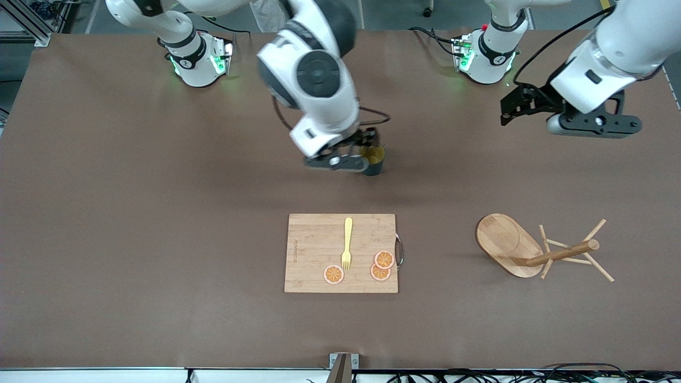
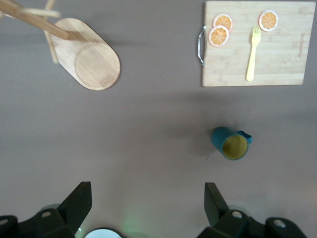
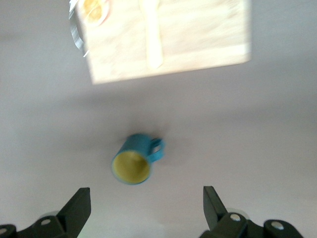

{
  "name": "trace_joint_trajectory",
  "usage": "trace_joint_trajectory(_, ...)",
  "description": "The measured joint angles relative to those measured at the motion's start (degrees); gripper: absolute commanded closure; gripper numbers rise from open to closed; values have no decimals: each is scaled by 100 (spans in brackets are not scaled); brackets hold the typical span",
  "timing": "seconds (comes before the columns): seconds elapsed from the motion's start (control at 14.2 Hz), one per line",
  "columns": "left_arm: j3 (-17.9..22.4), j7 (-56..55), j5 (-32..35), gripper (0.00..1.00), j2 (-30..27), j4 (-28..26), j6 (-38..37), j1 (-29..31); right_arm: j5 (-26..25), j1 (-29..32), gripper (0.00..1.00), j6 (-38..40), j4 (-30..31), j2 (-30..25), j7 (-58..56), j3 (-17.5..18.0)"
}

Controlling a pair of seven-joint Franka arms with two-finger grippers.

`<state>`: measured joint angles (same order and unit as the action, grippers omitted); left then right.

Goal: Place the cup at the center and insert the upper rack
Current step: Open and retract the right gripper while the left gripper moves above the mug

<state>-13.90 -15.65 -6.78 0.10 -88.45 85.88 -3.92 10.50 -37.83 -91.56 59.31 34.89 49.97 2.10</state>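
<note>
A: Both grippers spread wide? Where's the cup [image 3: 134, 161]?

B: Yep. Cup stands mid-frame on the table [image 1: 159, 213], below the right gripper [image 3: 143, 210], jaws clear of it. Left gripper [image 2: 146, 206] hovers upper right; rack [image 1: 532, 247] standing upright, lower right.

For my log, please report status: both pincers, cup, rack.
Right pincer open, above cup, which stands free on table. Left pincer open, waiting aloft at its own end. Rack stands upright on its base. Nothing blocks the cup.

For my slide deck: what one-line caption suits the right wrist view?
Right gripper, fingers open, above the upright teal cup standing free on the table near the cutting board.
</note>
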Motion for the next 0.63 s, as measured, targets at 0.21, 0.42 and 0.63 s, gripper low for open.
trace_joint_trajectory(0.21, -203, -353, 0, 0, 34, -69, 16, -126, -224, 1096, 0, 120, 2, -160, -235, -30)
trace_joint_trajectory(0.42, -596, -844, -1, 0, 70, -267, 242, -129, -439, 2129, 0, 181, 1, -205, -1140, -31)
trace_joint_trajectory(0.63, -1149, -1574, -2, 0, 95, -389, 476, -144, -555, 2897, 0, 194, -4, -313, -1943, -27)
